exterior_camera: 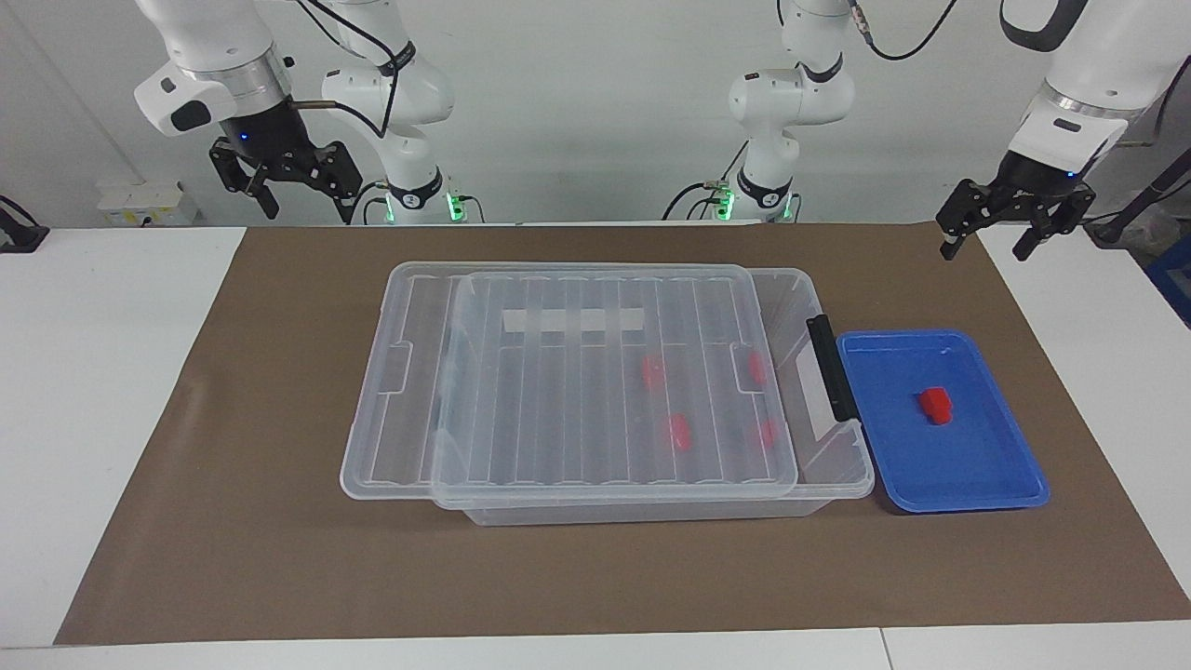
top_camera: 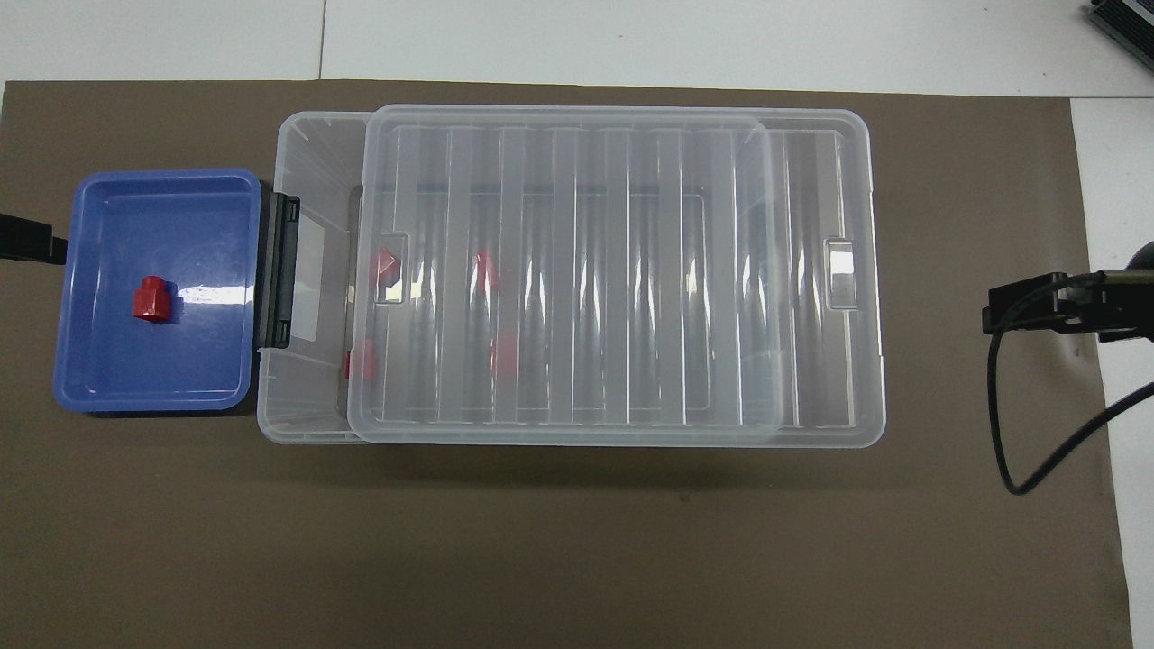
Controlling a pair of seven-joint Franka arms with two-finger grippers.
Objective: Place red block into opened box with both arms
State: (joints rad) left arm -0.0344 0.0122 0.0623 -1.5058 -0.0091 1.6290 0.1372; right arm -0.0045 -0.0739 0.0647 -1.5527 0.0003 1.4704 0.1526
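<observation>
So in the facing view both arms are parked up high at the robots' end. The left gripper [exterior_camera: 988, 244] hangs over the mat's corner at the left arm's end, a bit nearer the robots than the blue tray [exterior_camera: 1019, 493], jaws spread wide and holding nothing. The right gripper [exterior_camera: 270, 186] hangs above the table edge at the right arm's end, also wide open and empty. Looks like a waiting pose for both.

The red block [exterior_camera: 936, 405] sits alone in the tray, which is touching the box [exterior_camera: 837, 465] at its black handle [exterior_camera: 830, 368] end. The lid [exterior_camera: 605, 372] lies on the box but slid toward the right arm's end, so there's a gap by the handle. My guess is that gap is the drop slot, handy to the tray.

Overhead view: same story, block [top_camera: 150, 298] in the tray [top_camera: 162, 397], lid [top_camera: 613, 270] offset, and four more red blocks [top_camera: 485, 268] showing hazily through it inside the box [top_camera: 311, 153]. Only slivers of each gripper poke in at the edges. I'd say the left arm is best placed to grab it.
</observation>
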